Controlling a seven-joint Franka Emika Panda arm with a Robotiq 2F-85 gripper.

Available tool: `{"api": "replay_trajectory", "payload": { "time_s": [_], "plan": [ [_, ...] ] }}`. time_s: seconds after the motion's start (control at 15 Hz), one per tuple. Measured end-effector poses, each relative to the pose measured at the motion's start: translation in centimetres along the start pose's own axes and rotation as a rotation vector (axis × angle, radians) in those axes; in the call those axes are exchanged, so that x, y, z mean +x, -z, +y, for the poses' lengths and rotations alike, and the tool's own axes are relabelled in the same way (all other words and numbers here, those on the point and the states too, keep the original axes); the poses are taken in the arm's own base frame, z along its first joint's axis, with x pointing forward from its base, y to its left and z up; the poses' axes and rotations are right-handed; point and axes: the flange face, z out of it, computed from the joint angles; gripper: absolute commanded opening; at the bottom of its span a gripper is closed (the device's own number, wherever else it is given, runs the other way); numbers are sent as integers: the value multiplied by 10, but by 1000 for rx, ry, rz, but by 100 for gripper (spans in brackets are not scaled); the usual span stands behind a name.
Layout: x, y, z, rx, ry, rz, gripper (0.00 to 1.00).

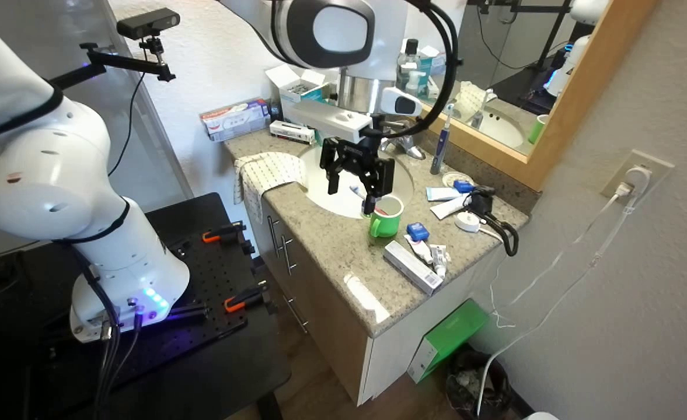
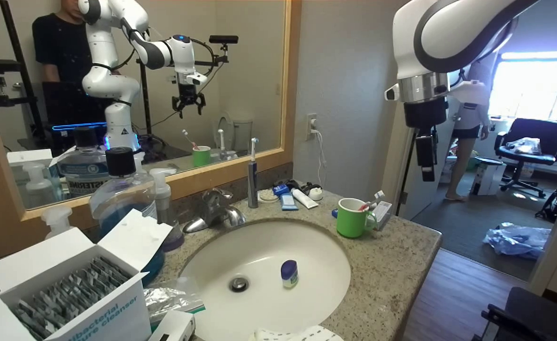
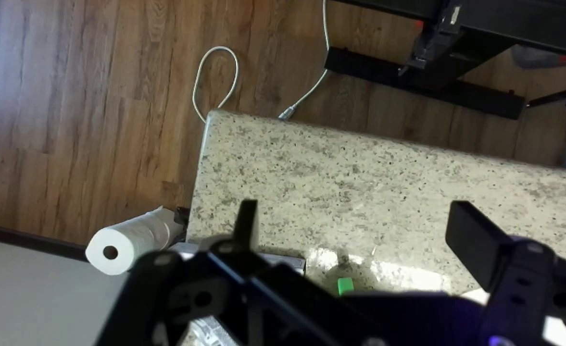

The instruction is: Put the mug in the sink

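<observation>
See the mug (image 2: 351,223) upright on the table (image 2: 387,270), just beside the sink (image 2: 264,293), probably put there for being at hand during washing. Notice in the mug a brush (image 2: 378,195), leaning and sticking out over the rim, apparently stored so for daily use. Find the claw (image 3: 352,218) above the table, much higher than the sink, with jaws spread wide apart in the wrist view and gripping nothing; presumably held so for coming down around the mug without pushing. In the same view, see of the mug only a small green piece, with the rest seemingly hidden by the claw; likely need, therefore, to shift toward the mug before lowering. Better to lift the mug level, not to spill the brush. In the sink, note also a jar (image 2: 289,273) with purple cap; wiser to set the mug down apart from it. Over the sink's rim, at the end away from the mug, see a cloth (image 1: 270,174), maybe laid for drying. Judge the task as only beginning.
</observation>
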Motion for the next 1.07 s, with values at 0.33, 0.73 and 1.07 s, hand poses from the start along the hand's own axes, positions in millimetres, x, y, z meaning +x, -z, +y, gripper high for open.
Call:
{"api": "replay_trajectory", "payload": {
  "time_s": [0.33,0.73,1.07],
  "plan": [
    [33,-36,8,-9,106,19,100],
    [54,-63,14,-7,181,55,100],
    [71,-82,11,25,202,41,100]
  ]
}}
